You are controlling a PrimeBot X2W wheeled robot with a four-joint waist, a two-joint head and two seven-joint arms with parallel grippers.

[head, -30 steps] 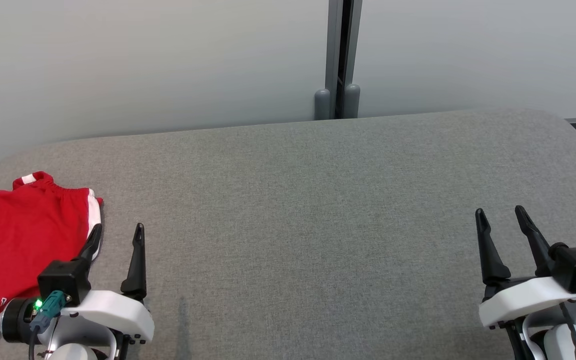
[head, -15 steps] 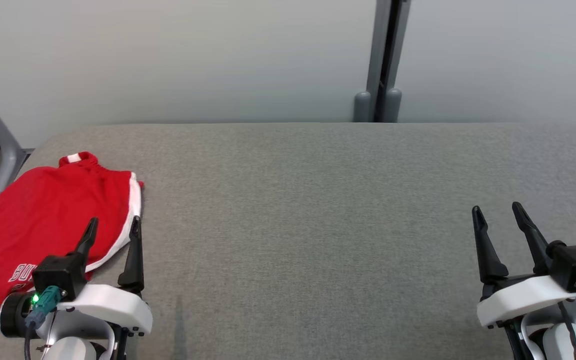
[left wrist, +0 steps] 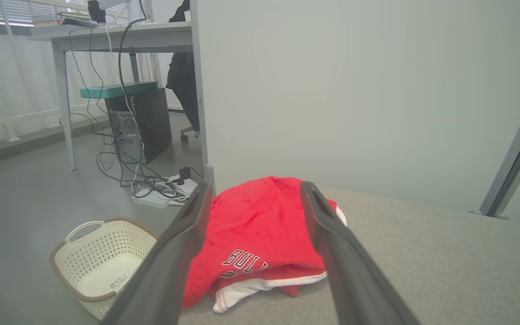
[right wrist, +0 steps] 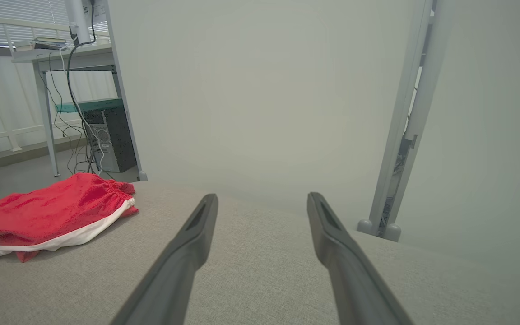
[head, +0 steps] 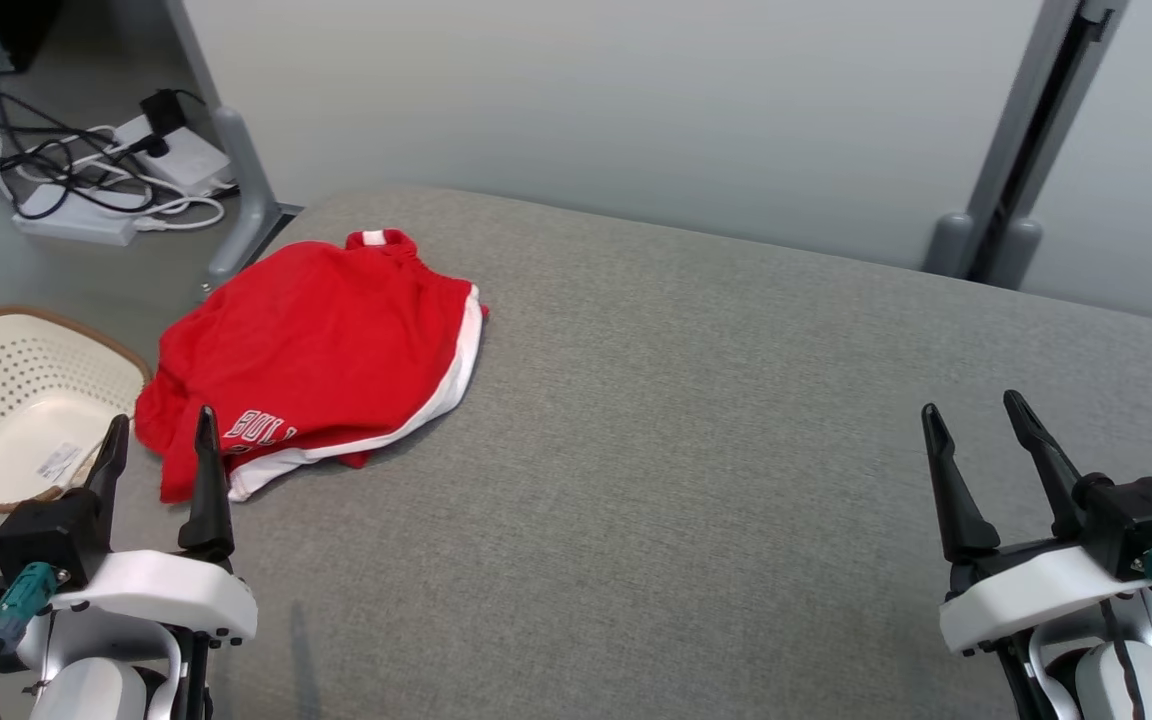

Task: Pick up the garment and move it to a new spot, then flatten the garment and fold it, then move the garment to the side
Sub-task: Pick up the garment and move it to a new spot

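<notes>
The garment (head: 321,345) is a pair of red shorts with white trim and white lettering, lying loosely folded on the left end of the grey padded table (head: 696,420). It also shows in the left wrist view (left wrist: 260,230) and at the left of the right wrist view (right wrist: 52,216). My left gripper (head: 161,430) is open at the lower left, its fingertips just short of the shorts' near edge and holding nothing. My right gripper (head: 976,415) is open at the lower right, far from the garment, over bare table.
A cream perforated basket (head: 11,400) stands on the floor off the table's left end. Cables and a power strip (head: 86,215) lie on the floor behind it, beside a grey partition leg (head: 241,180). A grey wall panel runs behind the table.
The head camera has swung left, bringing the whole garment, the basket and the floor cables into view. Both grippers stay open and empty.
</notes>
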